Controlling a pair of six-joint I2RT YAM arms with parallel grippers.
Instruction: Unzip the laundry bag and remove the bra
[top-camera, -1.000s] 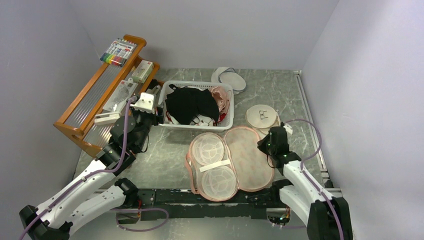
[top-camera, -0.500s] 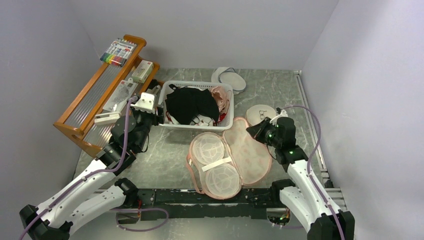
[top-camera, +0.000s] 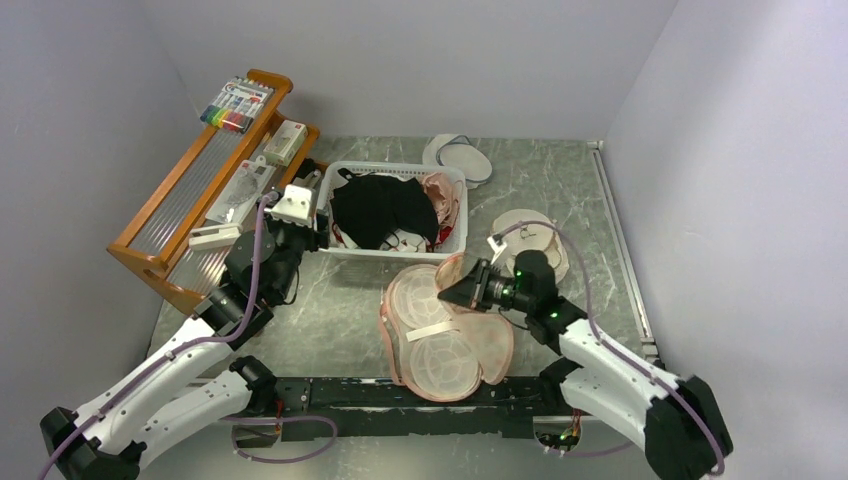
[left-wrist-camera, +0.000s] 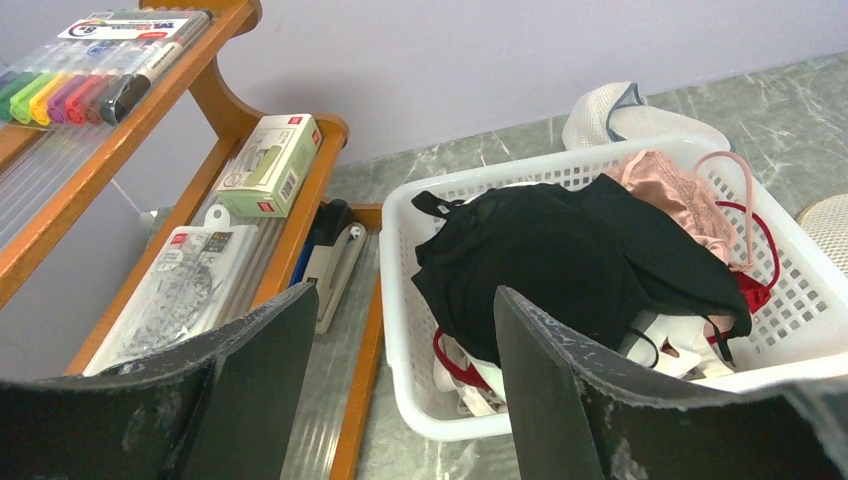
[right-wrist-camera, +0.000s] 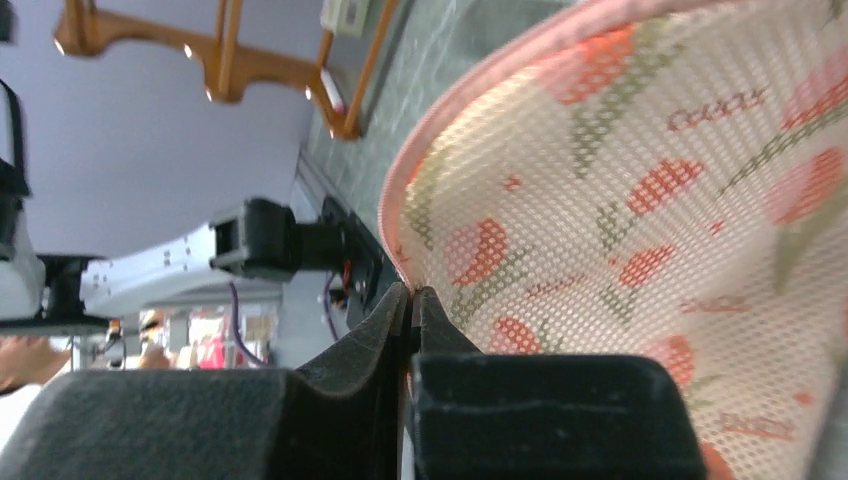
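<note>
The laundry bag (top-camera: 432, 335) lies open on the table in front of the basket, its pale lining with two round cups facing up. My right gripper (top-camera: 447, 293) is shut on the pink-trimmed edge of its right flap. It holds the flap lifted and folded toward the left half. In the right wrist view the gripper (right-wrist-camera: 412, 292) pinches that trim, with the flowered mesh (right-wrist-camera: 640, 200) beside it. The black bra (top-camera: 380, 208) lies on top of the clothes in the white basket (top-camera: 455, 247); it also shows in the left wrist view (left-wrist-camera: 560, 260). My left gripper (top-camera: 310, 238) is open and empty at the basket's left corner (left-wrist-camera: 405, 290).
A wooden rack (top-camera: 190, 200) with markers (top-camera: 236, 104), a box (left-wrist-camera: 270, 165) and a stapler (left-wrist-camera: 330, 260) stands left of the basket. Two round pouches lie behind (top-camera: 458, 157) and to the right (top-camera: 525, 232). Pink and red garments (left-wrist-camera: 690, 190) fill the basket's right side.
My right gripper has moved left across the bag with the right flap's edge, lifting and folding the flap over toward the left half. The left arm has not moved.
</note>
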